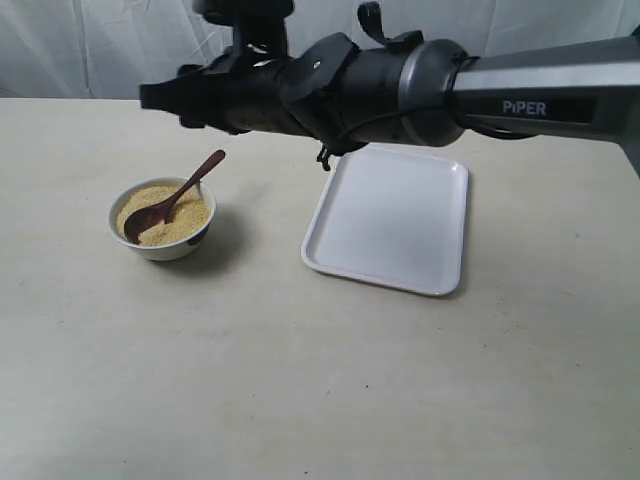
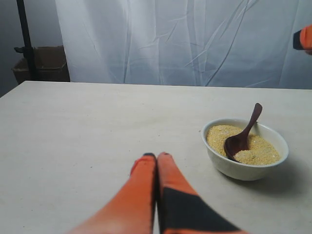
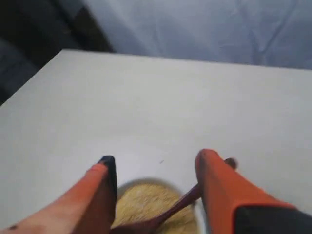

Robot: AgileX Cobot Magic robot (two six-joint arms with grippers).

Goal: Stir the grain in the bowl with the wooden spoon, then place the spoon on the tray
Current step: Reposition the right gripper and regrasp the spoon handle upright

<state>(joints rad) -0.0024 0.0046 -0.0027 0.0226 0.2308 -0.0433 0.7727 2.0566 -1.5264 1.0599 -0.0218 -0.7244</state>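
The small white bowl [image 1: 172, 247] stands left of centre on the table, filled with pale yellow grain [image 1: 188, 215]. The dark wooden spoon [image 1: 178, 196] rests in it, scoop in the grain, handle leaning over the far right rim. The white tray [image 1: 390, 215] lies empty to the bowl's right. My right gripper [image 3: 157, 161] hangs open above the bowl, its fingers on either side of the grain [image 3: 146, 202] and spoon handle [image 3: 187, 199], apart from both. My left gripper [image 2: 156, 157] is shut on nothing, well above the table, off to the left of the bowl [image 2: 234, 168].
The right arm [image 1: 400, 85] reaches across the back of the table from the right, above the tray's far edge. A white curtain [image 2: 185, 39] hangs behind the table. A dark stand and a box [image 2: 41, 63] sit beyond the table's far corner.
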